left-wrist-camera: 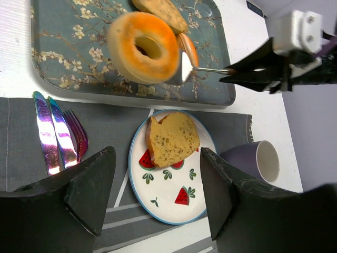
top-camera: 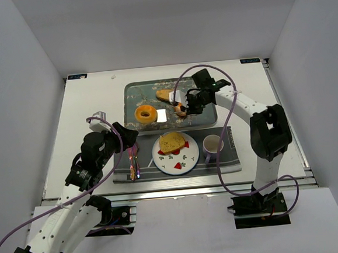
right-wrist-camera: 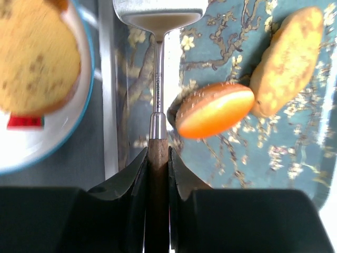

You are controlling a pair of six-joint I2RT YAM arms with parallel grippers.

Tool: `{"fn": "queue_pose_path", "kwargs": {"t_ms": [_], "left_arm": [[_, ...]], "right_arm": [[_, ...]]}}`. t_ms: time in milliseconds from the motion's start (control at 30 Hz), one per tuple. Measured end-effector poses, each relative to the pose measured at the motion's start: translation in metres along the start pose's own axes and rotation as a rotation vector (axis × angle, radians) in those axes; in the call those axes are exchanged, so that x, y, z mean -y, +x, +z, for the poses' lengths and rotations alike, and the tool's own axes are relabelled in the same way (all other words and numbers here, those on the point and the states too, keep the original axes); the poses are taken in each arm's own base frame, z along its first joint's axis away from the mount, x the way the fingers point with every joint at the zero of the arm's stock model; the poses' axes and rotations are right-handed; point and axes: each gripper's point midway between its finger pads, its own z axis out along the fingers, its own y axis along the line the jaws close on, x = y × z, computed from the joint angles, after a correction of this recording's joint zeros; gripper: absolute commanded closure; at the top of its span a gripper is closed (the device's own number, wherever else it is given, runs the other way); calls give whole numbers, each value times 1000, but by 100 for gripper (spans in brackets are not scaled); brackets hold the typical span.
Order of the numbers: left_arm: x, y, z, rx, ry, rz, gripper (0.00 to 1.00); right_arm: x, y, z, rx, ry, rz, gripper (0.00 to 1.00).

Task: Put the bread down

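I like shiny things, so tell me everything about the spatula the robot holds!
The spatula has a flat, shiny metal blade, a thin metal neck and a brown wooden handle. The right pincer is shut on the handle. The blade reaches over the flowery tray, under the doughnut.

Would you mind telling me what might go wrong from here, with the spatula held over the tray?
The right hand pinches the spatula only by its thin wooden handle; under load it may twist.
The doughnut could slide off the blade.
The plate already holds a bread slice, leaving little room.
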Motion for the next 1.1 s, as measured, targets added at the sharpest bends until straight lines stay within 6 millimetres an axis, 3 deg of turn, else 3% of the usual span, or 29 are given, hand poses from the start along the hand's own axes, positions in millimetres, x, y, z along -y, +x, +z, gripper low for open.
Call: {"fn": "queue_pose_path", "kwargs": {"t_ms": [267, 733, 1100], "left_arm": [[0, -1, 0, 3, -1, 0, 26], [0, -1, -1, 5, 0, 0, 26], [0, -1, -1, 6, 1, 0, 26]], "right_arm": [[-21, 12, -31, 10, -45, -154, 100], [-56, 33, -41, -29, -97, -385, 100], [-53, 48, -49, -103, -2, -506, 100]]}}
